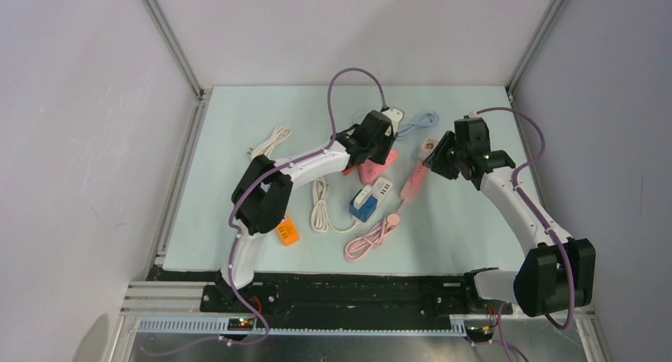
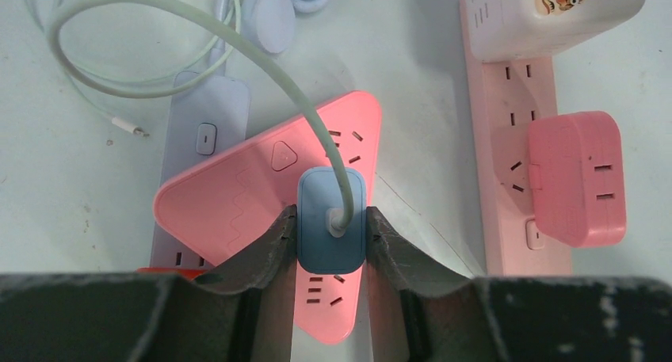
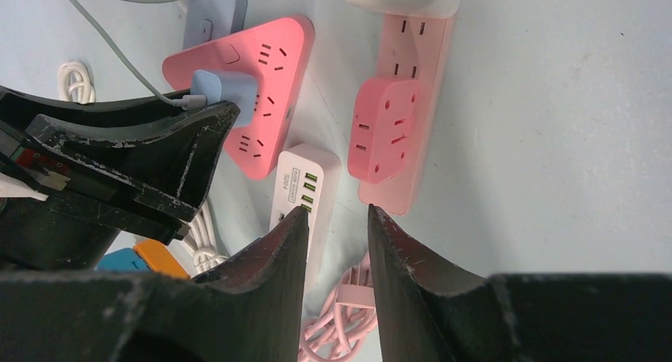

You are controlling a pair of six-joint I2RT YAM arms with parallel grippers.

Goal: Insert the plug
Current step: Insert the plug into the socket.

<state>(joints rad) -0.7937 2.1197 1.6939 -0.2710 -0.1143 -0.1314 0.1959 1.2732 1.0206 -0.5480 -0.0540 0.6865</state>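
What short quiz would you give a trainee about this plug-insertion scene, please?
1. True or false: the left pincer is closed on the blue charger plug.
2. Which item lies directly beneath that plug? A) the triangular pink power strip B) the long pink power strip C) the white USB charger
3. Fill in: between its fingers, the right pincer holds ____.
Key: 1 true; 2 A; 3 nothing.
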